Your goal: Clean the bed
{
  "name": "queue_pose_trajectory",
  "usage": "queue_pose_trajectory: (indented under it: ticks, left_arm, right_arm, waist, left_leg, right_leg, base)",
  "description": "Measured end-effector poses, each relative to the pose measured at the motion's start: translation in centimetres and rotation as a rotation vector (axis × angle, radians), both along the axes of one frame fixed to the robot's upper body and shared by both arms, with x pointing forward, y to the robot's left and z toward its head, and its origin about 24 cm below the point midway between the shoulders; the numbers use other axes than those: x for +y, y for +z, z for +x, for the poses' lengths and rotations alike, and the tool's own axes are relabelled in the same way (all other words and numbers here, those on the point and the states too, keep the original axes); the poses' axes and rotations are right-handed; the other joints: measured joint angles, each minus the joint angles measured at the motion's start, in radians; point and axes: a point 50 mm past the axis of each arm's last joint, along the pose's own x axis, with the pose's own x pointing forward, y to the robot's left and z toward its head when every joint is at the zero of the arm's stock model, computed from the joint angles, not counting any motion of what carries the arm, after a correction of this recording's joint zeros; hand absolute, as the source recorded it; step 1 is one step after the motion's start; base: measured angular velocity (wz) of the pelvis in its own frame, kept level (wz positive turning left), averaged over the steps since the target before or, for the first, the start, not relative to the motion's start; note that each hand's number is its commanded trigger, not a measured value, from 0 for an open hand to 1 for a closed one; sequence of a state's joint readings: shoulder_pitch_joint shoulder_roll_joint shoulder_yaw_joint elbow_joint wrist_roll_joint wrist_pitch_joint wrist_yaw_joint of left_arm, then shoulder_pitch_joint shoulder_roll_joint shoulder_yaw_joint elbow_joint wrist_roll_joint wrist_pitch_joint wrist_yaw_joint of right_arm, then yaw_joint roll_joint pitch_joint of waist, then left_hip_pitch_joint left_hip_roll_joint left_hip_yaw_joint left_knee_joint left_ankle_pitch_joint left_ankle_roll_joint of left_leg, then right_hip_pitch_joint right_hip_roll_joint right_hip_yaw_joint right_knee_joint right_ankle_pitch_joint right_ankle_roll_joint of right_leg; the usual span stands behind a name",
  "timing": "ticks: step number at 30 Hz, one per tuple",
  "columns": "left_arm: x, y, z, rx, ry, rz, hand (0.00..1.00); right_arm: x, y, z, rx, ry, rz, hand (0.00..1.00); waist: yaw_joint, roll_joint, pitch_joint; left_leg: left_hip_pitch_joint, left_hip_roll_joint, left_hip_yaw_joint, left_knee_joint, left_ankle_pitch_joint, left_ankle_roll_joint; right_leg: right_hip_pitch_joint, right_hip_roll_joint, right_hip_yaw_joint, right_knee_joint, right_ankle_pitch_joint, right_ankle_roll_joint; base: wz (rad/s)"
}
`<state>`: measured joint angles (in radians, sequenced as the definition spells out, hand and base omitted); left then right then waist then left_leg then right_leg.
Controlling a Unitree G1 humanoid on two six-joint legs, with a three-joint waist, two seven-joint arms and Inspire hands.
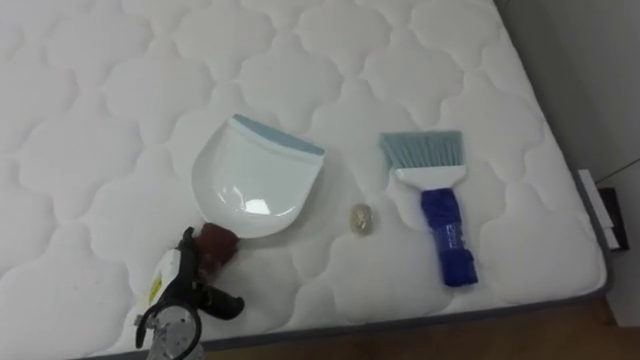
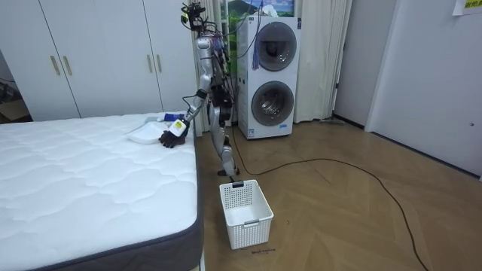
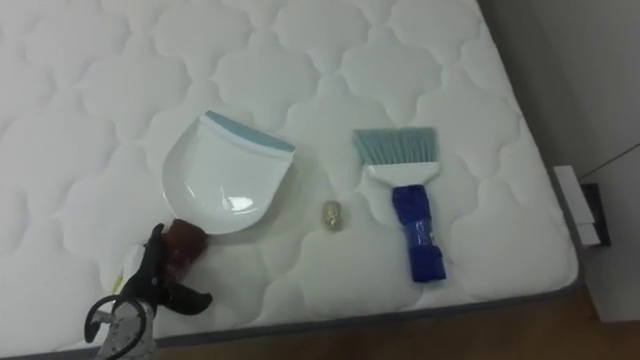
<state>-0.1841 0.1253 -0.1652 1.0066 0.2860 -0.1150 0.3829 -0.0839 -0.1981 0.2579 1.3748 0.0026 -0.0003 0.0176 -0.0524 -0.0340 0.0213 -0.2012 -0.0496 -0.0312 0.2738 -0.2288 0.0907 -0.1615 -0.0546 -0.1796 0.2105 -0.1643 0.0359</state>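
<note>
A white dustpan (image 1: 255,182) with a pale blue lip lies on the white quilted mattress (image 1: 120,100), its brown handle (image 1: 218,243) pointing toward the near edge. To its right lies a small crumpled scrap (image 1: 361,220), then a brush (image 1: 440,215) with a blue handle and pale blue bristles. My left hand (image 1: 195,290) is at the near edge, right beside the dustpan's handle. Its thumb is raised, its fingers are spread and loose, and they are not closed on the handle. In the room view the same left hand (image 2: 173,138) reaches over the bed's side by the dustpan (image 2: 143,135).
I stand at the bed's side, with stacked washing machines (image 2: 271,75) behind me. A white laundry basket (image 2: 245,213) sits on the wooden floor near the bed's corner. White wardrobes (image 2: 98,53) line the back wall. The mattress's right edge (image 1: 570,180) drops off beside the brush.
</note>
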Motion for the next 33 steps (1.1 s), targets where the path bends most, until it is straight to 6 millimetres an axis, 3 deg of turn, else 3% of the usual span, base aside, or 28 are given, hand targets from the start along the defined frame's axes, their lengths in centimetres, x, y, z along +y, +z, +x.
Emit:
queue_pose_trajectory:
  ticks: [5, 6, 7, 11, 14, 23, 33]
  left_arm:
    - [-0.2, 0.5, 1.2, -0.022, -0.011, 0.018, 0.00]
    - [0.0, 0.6, 1.4, -0.022, -0.007, 0.026, 0.65]
    - [0.0, 0.6, 1.5, -0.021, -0.003, 0.026, 1.00]
    - [0.1, 1.7, 3.1, -0.063, 0.016, 0.040, 1.00]
    - [1.0, 2.4, 4.0, -0.092, 0.047, 0.086, 1.00]
    - [3.9, 3.9, 5.7, -0.072, 0.130, 0.169, 1.00]
    - [3.4, 3.5, 5.6, -0.020, 0.130, 0.175, 1.00]
  right_arm:
    - [0.3, 0.0, 0.5, -0.014, 0.000, -0.009, 0.00]
    - [0.3, 0.1, 0.6, -0.016, -0.003, -0.009, 0.00]
    - [0.3, 0.1, 0.6, -0.017, -0.005, -0.009, 0.00]
    - [0.1, 0.3, 1.4, -0.036, -0.017, -0.009, 0.00]
    - [0.2, 0.4, 1.8, -0.044, -0.022, -0.003, 0.00]
    - [0.3, 0.4, 2.2, -0.051, -0.074, 0.015, 0.00]
    - [0.5, 0.4, 2.2, -0.047, -0.096, 0.029, 0.00]
  waist:
    - [-0.001, -0.006, 0.0074]
    - [0.001, -0.006, 0.0117]
    - [0.001, -0.006, 0.0117]
    - [-0.003, 0.002, 0.0242]
    - [-0.006, 0.002, 0.0248]
    - [-0.056, 0.006, 0.0288]
    - [-0.068, 0.009, 0.0327]
  left_leg:
    - [-0.034, 0.004, 0.021, 0.002, 0.008, -0.007]
    - [-0.037, 0.005, 0.027, 0.002, 0.009, -0.008]
    - [-0.041, 0.005, 0.029, 0.003, 0.010, -0.008]
    - [-0.105, 0.008, 0.027, 0.033, 0.015, -0.013]
    - [-0.129, 0.018, 0.064, 0.034, 0.023, -0.016]
    - [-0.170, 0.024, 0.103, 0.057, 0.029, -0.015]
    - [-0.195, 0.024, 0.111, 0.066, 0.029, -0.014]
  right_leg:
    - [-0.036, -0.002, -0.012, 0.014, -0.001, -0.001]
    - [-0.040, -0.002, -0.012, 0.014, -0.002, -0.004]
    - [-0.045, -0.002, -0.011, 0.015, -0.003, -0.006]
    - [-0.099, -0.001, -0.013, 0.034, -0.001, -0.018]
    - [-0.129, -0.001, -0.012, 0.053, 0.002, -0.022]
    - [-0.174, -0.007, -0.012, 0.085, 0.004, -0.026]
    - [-0.206, -0.014, -0.011, 0.107, 0.002, -0.027]
  base:
    - [0.05]
    - [-0.05]
    - [-0.06]
    - [0.05]
    - [0.02]
    - [-0.02]
    - [-0.01]
